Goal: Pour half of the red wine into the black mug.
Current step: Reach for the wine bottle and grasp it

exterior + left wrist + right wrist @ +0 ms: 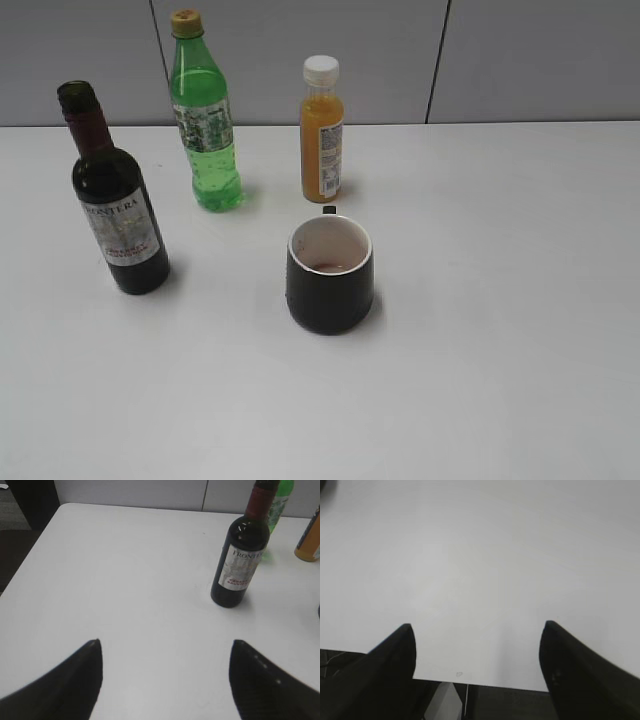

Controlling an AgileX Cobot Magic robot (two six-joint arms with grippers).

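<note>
Two dark fingers (70,680) of the left gripper (165,650) fill the lower corners of the left wrist view, spread wide with bare white table (125,580) between them and nothing held. In the right wrist view the right gripper (477,632) shows the same pose: fingers (575,675) parted at the bottom corners, empty, above the table's near edge, with dark floor below it.

Beyond the left fingers, in the upper right of that view, the red wine (240,560) stands upright, its dark green glass and maroon neck foil clear and its pale label facing the camera. It is well apart from the fingers.

In the exterior view, the red wine (115,200) stands at left of frame, uncapped at the mouth. The black mug (330,275) sits just right of centre, its white interior showing a faint reddish trace at the bottom and its handle turned toward the back. Behind it stands an orange juice bottle (322,135) with a white cap, and to that bottle's left a green soda bottle (205,120) with a yellow cap. No arm appears in this view.
</note>
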